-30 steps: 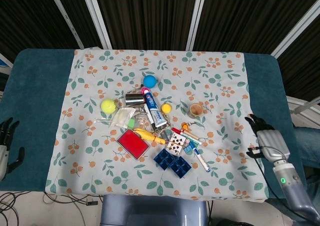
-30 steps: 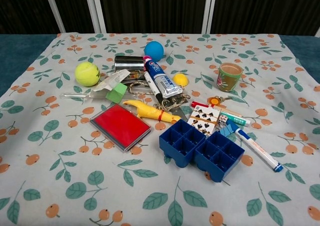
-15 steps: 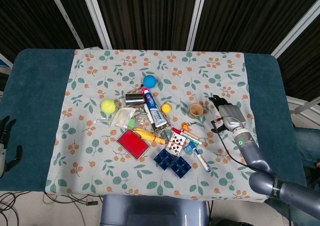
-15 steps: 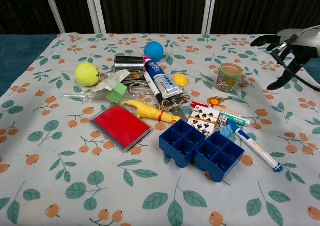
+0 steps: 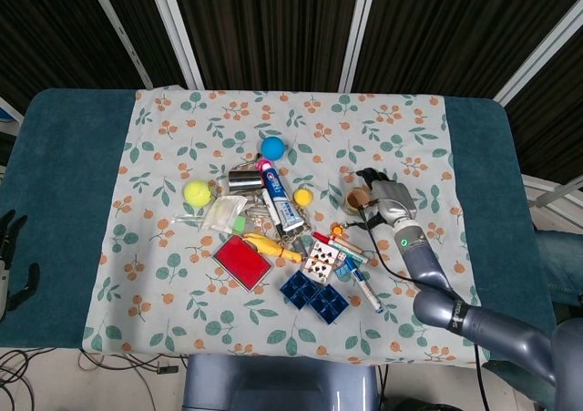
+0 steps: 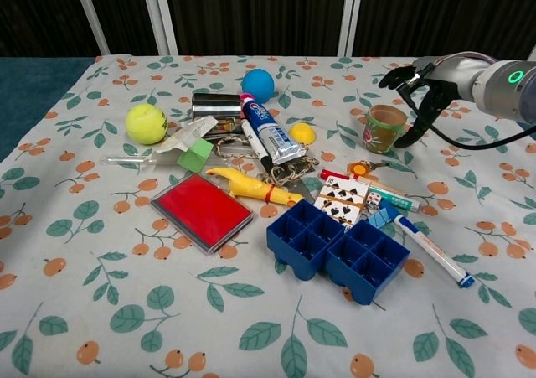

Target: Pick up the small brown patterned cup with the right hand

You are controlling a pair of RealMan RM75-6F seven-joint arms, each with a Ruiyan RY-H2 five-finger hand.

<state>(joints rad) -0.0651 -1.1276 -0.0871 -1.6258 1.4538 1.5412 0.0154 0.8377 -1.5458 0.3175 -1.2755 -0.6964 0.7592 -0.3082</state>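
The small brown patterned cup stands upright on the flowered cloth, right of the pile of objects; in the head view the cup is partly covered by my right hand. My right hand is down at table level just right of the cup with its fingers spread, holding nothing; the same right hand shows beside the cup in the head view. No finger is closed round the cup. My left hand hangs off the table's left edge, fingers apart and empty.
A pile lies left of the cup: yellow ball, toothpaste tube, blue ball, metal tin, tennis ball, red case, blue tray, playing cards and marker.
My right hand swept from the table's right edge leftward to the cup, and now stands spread right beside it. The cup and the left hand have not moved.
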